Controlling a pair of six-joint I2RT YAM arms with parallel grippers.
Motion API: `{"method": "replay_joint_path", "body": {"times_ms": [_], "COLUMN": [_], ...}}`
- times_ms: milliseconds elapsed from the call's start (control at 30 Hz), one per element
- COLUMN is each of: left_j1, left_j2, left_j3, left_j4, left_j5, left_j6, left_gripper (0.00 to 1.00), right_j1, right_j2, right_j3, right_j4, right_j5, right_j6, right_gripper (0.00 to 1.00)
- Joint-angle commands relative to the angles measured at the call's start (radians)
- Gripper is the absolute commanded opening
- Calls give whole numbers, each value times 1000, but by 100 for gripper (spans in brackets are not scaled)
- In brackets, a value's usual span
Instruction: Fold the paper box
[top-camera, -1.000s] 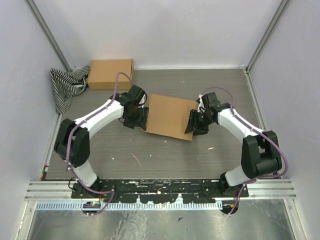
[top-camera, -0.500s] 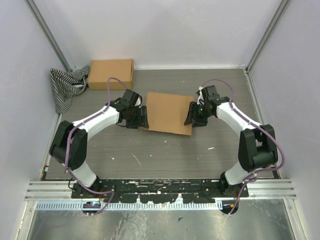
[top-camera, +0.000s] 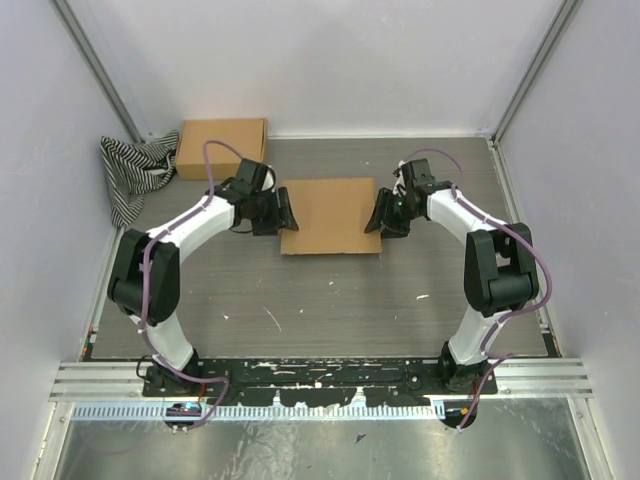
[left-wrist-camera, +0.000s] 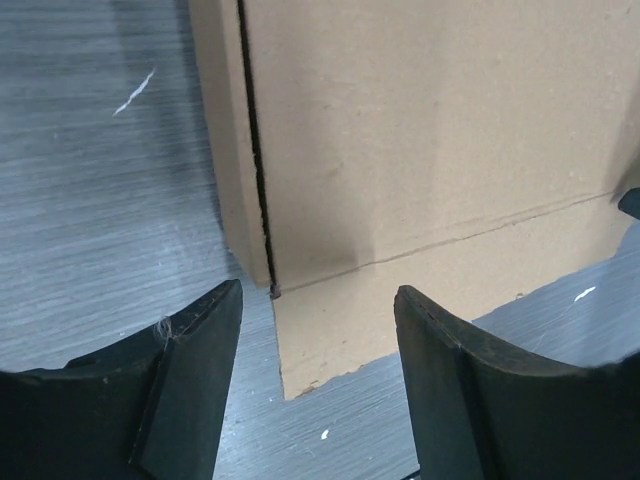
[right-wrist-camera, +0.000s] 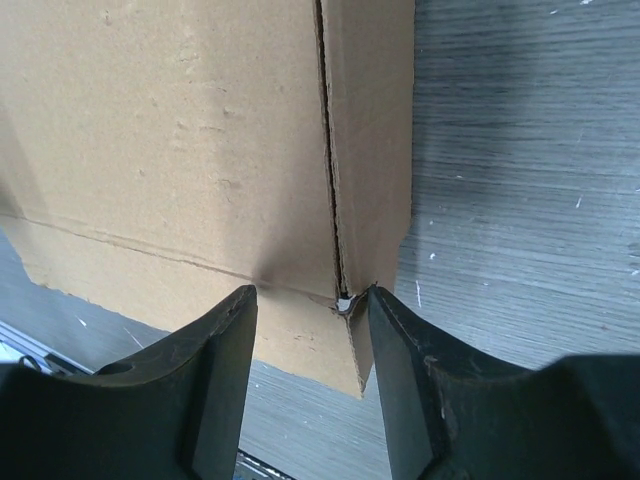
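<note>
On the tabletop (top-camera: 300, 290): paper box (top-camera: 330, 215) lies flat, between the two hands.
Left hand (top-camera: 283, 213): fingers spread wide, grasping nothing, tips at the box's left edge beside a slit.
Right hand (top-camera: 378, 213): fingers parted, grasping nothing, tips at the right-edge slit corner.
Box surface: plain brown cardboard.

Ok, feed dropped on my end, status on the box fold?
Left gripper open at paper box left edge; right gripper open at right edge. Box lies flat, front flap still open. Second cardboard box and striped cloth back-left, apart.
</note>
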Motion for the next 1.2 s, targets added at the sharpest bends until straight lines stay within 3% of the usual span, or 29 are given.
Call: {"method": "replay_joint_path", "body": {"times_ms": [0,367,467,700,800,1167], "left_j1": [5,-5,-30,-159,-275,-335], "left_j2": [-62,-551,-617,-503,-454,-240], "left_j3": [-69,-721,-779,-672,-711,-845], "left_j4": [16,471,481,357,471,976], "left_j5": [13,-133,-224,-542,-711,-818], "left_j6": [-96,-299,-263,-124,-74,-93], "left_gripper": [69,66,66,61,60,66], "right_j1": [-2,-2,-3,-1,-2,-2], "right_j2": [-63,-249,-272,-296,-313,-357], "right_j3": [16,-146,-154,-181,-191,-219], "right_j4": [58,143,151,165,166,176], "right_j5": [-30,7,18,17,14,4], "right_j6": [45,38,38,59,59,59], "right_gripper": [55,56,56,56,56,56]}}
